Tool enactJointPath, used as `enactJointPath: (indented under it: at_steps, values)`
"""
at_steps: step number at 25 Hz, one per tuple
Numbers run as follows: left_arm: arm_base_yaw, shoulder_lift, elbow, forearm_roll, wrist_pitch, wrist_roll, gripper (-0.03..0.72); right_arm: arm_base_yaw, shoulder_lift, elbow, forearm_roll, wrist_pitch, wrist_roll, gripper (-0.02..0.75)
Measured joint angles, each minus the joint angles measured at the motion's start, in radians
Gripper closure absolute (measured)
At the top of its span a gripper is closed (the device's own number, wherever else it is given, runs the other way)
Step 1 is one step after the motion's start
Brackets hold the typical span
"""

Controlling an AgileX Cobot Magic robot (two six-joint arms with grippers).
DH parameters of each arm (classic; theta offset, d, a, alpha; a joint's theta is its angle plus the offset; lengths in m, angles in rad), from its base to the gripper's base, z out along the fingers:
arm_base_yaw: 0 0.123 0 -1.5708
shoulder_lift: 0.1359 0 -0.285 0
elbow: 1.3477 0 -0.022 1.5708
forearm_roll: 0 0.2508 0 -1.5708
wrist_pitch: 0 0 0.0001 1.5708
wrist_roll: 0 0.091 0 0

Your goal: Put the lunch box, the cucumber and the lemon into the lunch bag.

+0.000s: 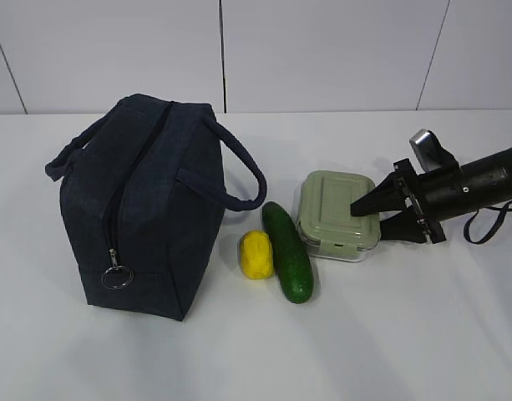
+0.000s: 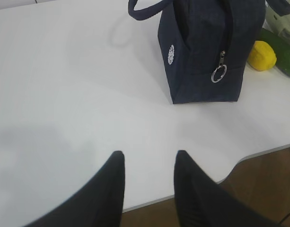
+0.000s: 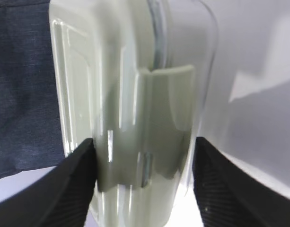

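The dark navy lunch bag stands at the left, its zipper line looks closed and the ring pull hangs at its low near end. The yellow lemon and the green cucumber lie right of it. The lunch box with its sage lid rests on the table behind the cucumber. My right gripper straddles the box's right end, jaws open; in the right wrist view the box fills the gap, with a slim gap at the right finger. My left gripper is open and empty over the table's front edge.
The left wrist view shows the bag, its ring pull, the lemon and part of the cucumber. The white table ends at a white wall behind. A black cable loop lies by my right arm.
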Motion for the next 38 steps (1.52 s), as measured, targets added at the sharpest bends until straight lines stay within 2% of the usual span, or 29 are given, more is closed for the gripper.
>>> enactJointPath:
  at_steps: [5, 38]
  values:
    - [0.0, 0.0, 0.0, 0.0, 0.0, 0.0, 0.449, 0.0, 0.0, 0.0, 0.004, 0.002, 0.0, 0.304]
    - [0.0, 0.0, 0.0, -0.002, 0.0, 0.0, 0.45, 0.0, 0.0, 0.0, 0.013, 0.005, 0.0, 0.355]
